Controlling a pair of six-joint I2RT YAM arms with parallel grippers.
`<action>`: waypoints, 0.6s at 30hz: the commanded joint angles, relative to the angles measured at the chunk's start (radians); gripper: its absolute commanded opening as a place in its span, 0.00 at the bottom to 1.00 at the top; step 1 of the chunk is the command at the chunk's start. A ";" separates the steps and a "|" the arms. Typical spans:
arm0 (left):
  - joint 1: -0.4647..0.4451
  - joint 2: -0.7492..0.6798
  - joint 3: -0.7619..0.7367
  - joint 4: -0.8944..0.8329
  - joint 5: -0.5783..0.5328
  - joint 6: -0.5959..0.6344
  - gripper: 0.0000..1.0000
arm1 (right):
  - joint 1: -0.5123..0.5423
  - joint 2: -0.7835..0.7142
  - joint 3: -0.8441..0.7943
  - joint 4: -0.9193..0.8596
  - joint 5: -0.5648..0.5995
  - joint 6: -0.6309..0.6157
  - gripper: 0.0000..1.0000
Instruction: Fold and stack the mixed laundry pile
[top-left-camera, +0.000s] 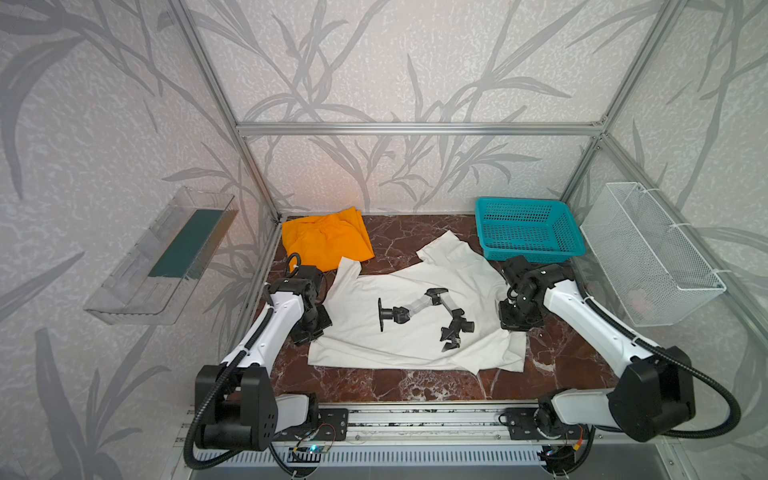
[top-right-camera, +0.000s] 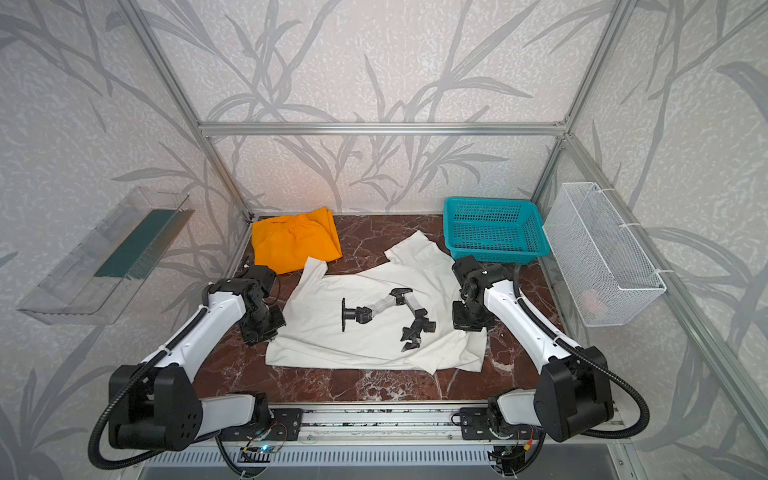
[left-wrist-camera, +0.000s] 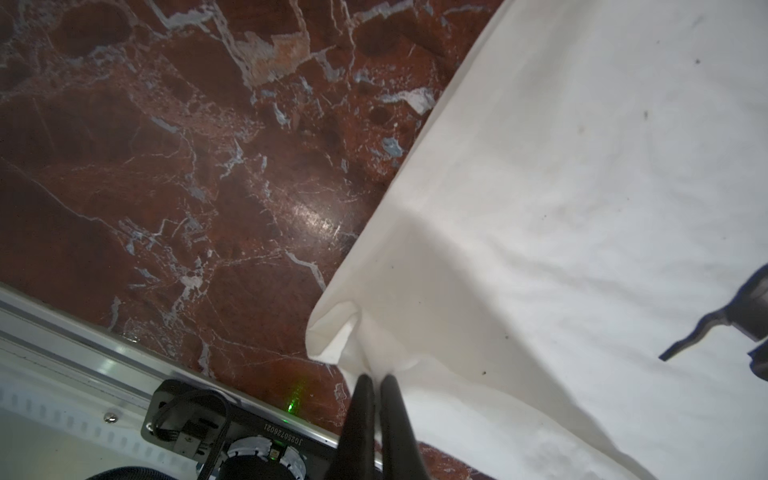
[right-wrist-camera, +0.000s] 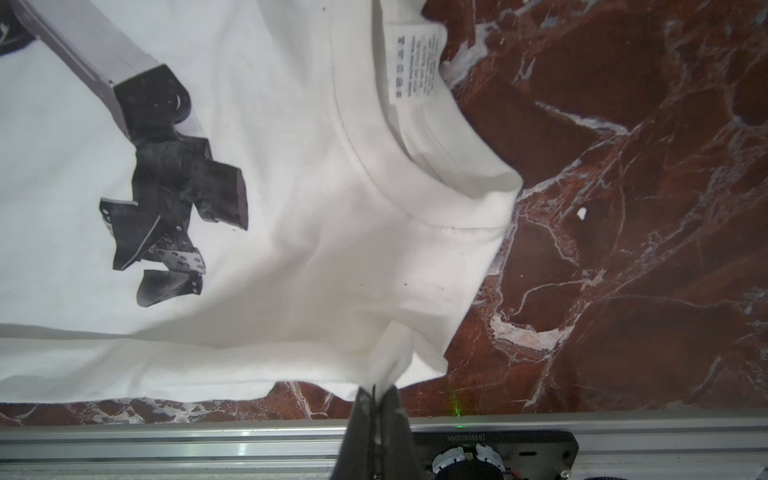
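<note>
A white shirt (top-left-camera: 374, 345) (top-right-camera: 332, 345) with a black-grey printed graphic (top-left-camera: 419, 316) lies spread on the red marble table (top-left-camera: 415, 382). The orange trousers (top-left-camera: 328, 241) (top-right-camera: 295, 241) sit bunched at the back left corner, touching one sleeve. My left gripper (left-wrist-camera: 377, 378) is shut on a pinched fold of the shirt's (left-wrist-camera: 540, 208) left edge, which is lifted a little there. My right gripper (right-wrist-camera: 378, 390) is shut on the shirt's (right-wrist-camera: 291, 208) right edge near the collar (right-wrist-camera: 374, 145). In both top views the wrists hide the fingertips.
A teal plastic basket (top-left-camera: 528, 228) (top-right-camera: 494, 228) stands at the back right, close behind my right wrist. A white wire basket (top-left-camera: 648, 253) hangs on the right wall and a clear tray (top-left-camera: 166, 257) on the left wall. An aluminium rail (top-left-camera: 415, 415) borders the table's front.
</note>
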 joint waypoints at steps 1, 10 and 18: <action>0.008 0.033 0.023 0.041 -0.054 -0.001 0.00 | -0.023 0.048 0.048 0.062 -0.007 -0.053 0.00; 0.034 0.167 0.071 0.118 -0.038 0.044 0.00 | -0.043 0.219 0.105 0.166 -0.027 -0.068 0.00; 0.056 0.234 0.101 0.163 -0.016 0.061 0.00 | -0.058 0.282 0.148 0.209 -0.014 -0.071 0.00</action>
